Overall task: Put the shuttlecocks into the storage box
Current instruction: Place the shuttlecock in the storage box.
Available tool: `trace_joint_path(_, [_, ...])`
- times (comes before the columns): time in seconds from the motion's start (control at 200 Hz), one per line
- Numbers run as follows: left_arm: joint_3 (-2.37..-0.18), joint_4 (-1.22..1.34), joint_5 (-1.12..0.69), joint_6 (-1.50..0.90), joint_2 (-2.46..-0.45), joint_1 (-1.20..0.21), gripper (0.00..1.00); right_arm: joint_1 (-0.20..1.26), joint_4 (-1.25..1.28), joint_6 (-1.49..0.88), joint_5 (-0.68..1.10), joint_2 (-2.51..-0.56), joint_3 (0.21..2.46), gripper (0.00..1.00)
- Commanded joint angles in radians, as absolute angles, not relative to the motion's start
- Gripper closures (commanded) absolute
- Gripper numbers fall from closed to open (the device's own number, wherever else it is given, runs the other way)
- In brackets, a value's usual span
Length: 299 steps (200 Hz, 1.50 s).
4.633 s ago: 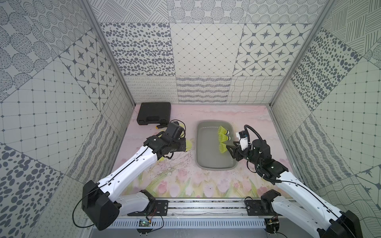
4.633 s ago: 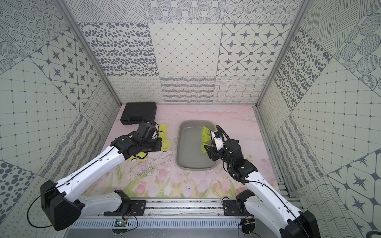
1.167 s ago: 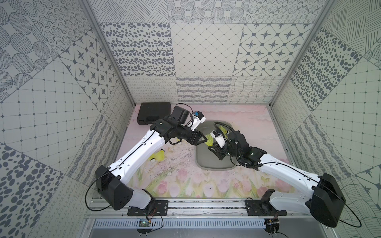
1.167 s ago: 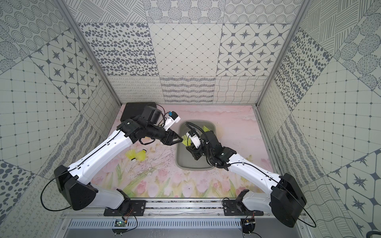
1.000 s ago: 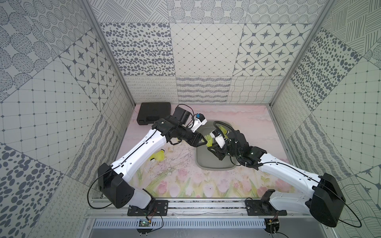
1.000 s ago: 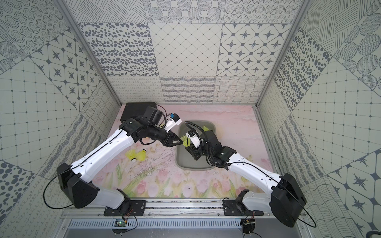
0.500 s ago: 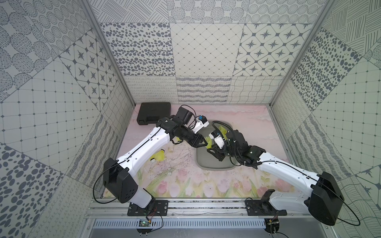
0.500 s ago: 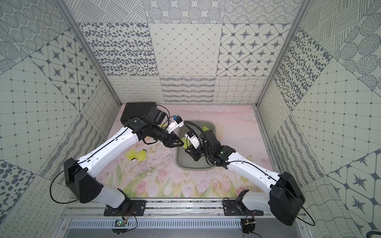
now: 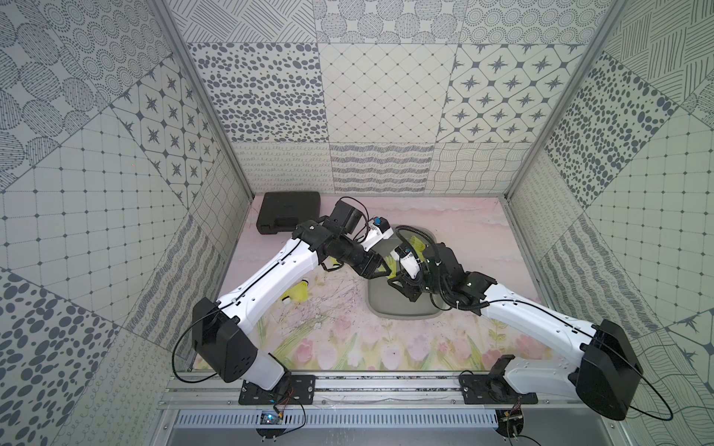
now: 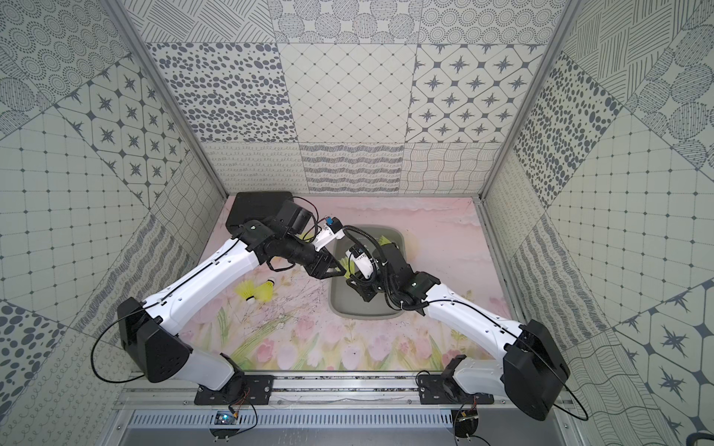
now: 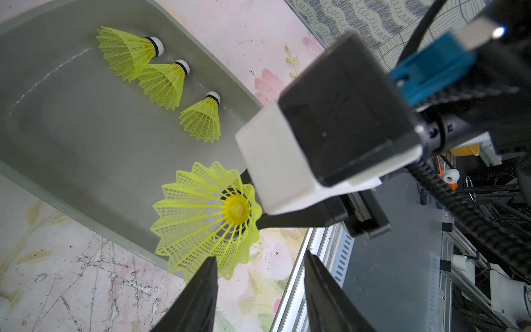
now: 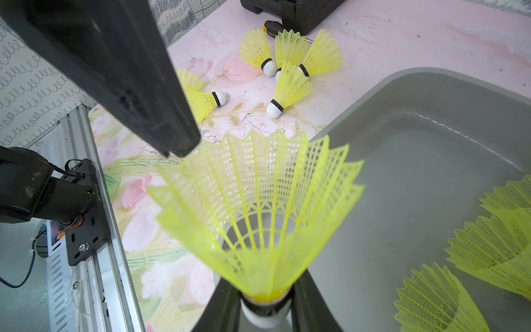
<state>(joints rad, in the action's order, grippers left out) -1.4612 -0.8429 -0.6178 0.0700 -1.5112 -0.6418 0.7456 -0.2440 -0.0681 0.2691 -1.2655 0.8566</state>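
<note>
My right gripper (image 12: pixel 264 304) is shut on the white cork of a neon yellow shuttlecock (image 12: pixel 258 207), whose skirt points away from it. My left gripper (image 11: pixel 258 267) is open and holds nothing. One of its fingers (image 12: pixel 129 86) hangs right at the skirt's rim. In the left wrist view this shuttlecock (image 11: pixel 207 218) hangs over the near wall of the grey storage box (image 11: pixel 86 129). Three shuttlecocks (image 11: pixel 162 80) lie inside along the far wall. Several more (image 12: pixel 287 89) lie on the mat, a pair of them clear in both top views (image 9: pixel 299 293) (image 10: pixel 255 291). Both grippers meet at the box's (image 9: pixel 402 309) left side.
A black hard case (image 9: pixel 288 212) (image 10: pixel 255 208) sits in the back left corner. In the right wrist view an orange-and-black screwdriver handle (image 12: pixel 270 27) lies beside it, behind the loose pile. Patterned walls close in three sides, and a metal rail (image 9: pixel 347 386) runs along the front.
Since several seconds ago both grippers have come together at the box's left side. Over the last second the left arm's shoulder and elbow shifted slightly while both grippers stayed nearly in place.
</note>
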Motion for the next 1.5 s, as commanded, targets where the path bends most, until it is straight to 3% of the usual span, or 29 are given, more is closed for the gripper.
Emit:
trace_joint_path(0.0, [-1.470,-0.851,-0.639,0.100,-1.527,-0.659,0.55,0.745,-0.221,-0.074,0.275,-1.279,0.892,0.75])
trace_joint_path(0.275, [-1.472,-0.856,-0.629,0.091,-1.558,-0.667,0.84,0.745,-0.224,-0.076,0.270,-1.273,0.891,0.74])
trace_joint_path(0.355, [-1.471,-0.852,-0.613,0.083,-1.556,-0.666,0.87,0.745,-0.225,-0.076,0.270,-1.272,0.889,0.74])
trace_joint_path(0.415, [-1.470,-0.848,-0.598,0.079,-1.553,-0.667,0.87,0.746,-0.226,-0.075,0.269,-1.272,0.887,0.74])
trace_joint_path(0.475, [-1.467,-0.840,-0.582,0.076,-1.545,-0.667,0.71,0.745,-0.228,-0.075,0.268,-1.274,0.887,0.74])
trace_joint_path(0.615, [-1.457,-0.813,-0.569,0.073,-1.518,-0.669,0.55,0.744,-0.229,-0.075,0.261,-1.273,0.884,0.74])
trace_joint_path(0.876, [-1.432,-0.766,-0.590,0.077,-1.487,-0.670,0.45,0.744,-0.229,-0.077,0.262,-1.274,0.883,0.74])
trace_joint_path(1.101, [-1.413,-0.734,-0.632,0.091,-1.493,-0.670,0.46,0.744,-0.225,-0.078,0.269,-1.272,0.884,0.74])
trace_joint_path(1.491, [-1.410,-0.770,-0.583,0.112,-1.526,-0.670,0.66,0.736,-0.226,-0.085,0.276,-1.263,0.887,0.74])
